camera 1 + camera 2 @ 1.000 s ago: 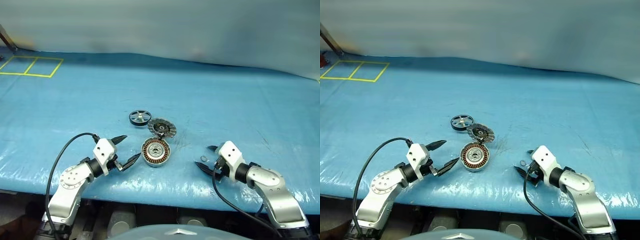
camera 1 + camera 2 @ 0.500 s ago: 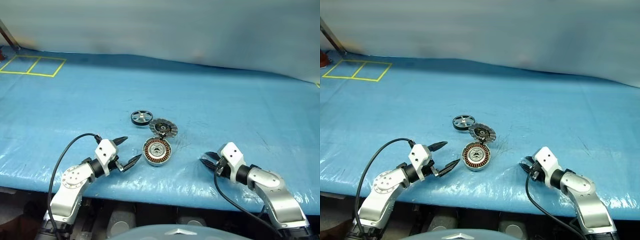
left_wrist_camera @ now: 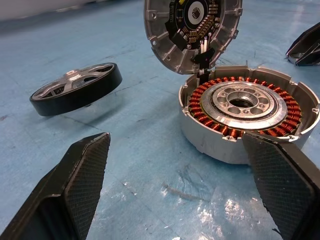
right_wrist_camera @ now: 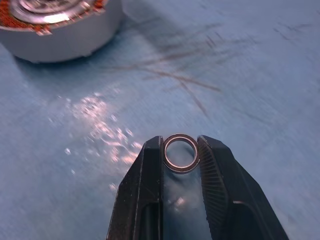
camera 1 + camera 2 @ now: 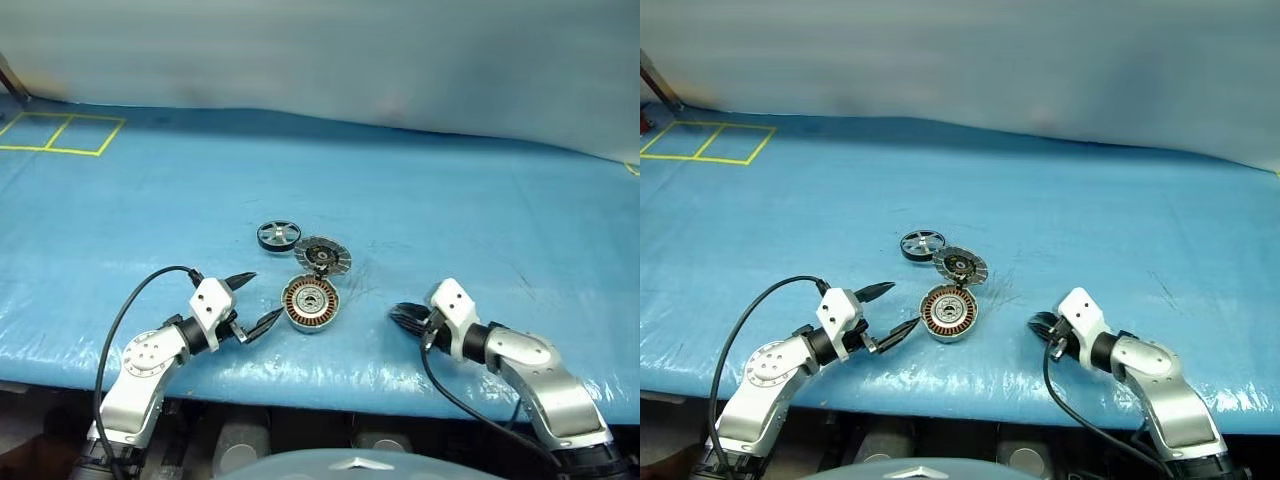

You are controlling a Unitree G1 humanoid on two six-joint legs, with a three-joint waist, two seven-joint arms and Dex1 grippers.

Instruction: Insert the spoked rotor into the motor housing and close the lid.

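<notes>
- Gripping a small silver ring point(image 4: 180, 153) between its two black fingertips, the right gripper point(image 5: 405, 318) hangs low over the blue sheet point(image 5: 450, 220), to the right of the motor housing point(image 5: 310, 303) and apart from it.
- In the right wrist view the ring sits upright at the very tips, one finger point(image 4: 150, 170) pressed to each side of it, and the housing's silver wall fills the far corner.
- The left gripper point(image 5: 252, 300) has its fingers spread wide, holding nothing, just left of the housing; one fingertip points at the housing's near side without touching it.
- The motor housing rests flat on the sheet, open side up, its ring of copper windings around a silver centre plainly seen in the left wrist view.
- The lid point(image 5: 324, 255) stands tilted open from the housing's far rim, its ribbed, dark-centred inner face turned toward the robot.
- The spoked rotor point(image 5: 279, 235) lies tilted on the sheet beyond and to the left of the lid, near it but not touching, outside the housing.
</notes>
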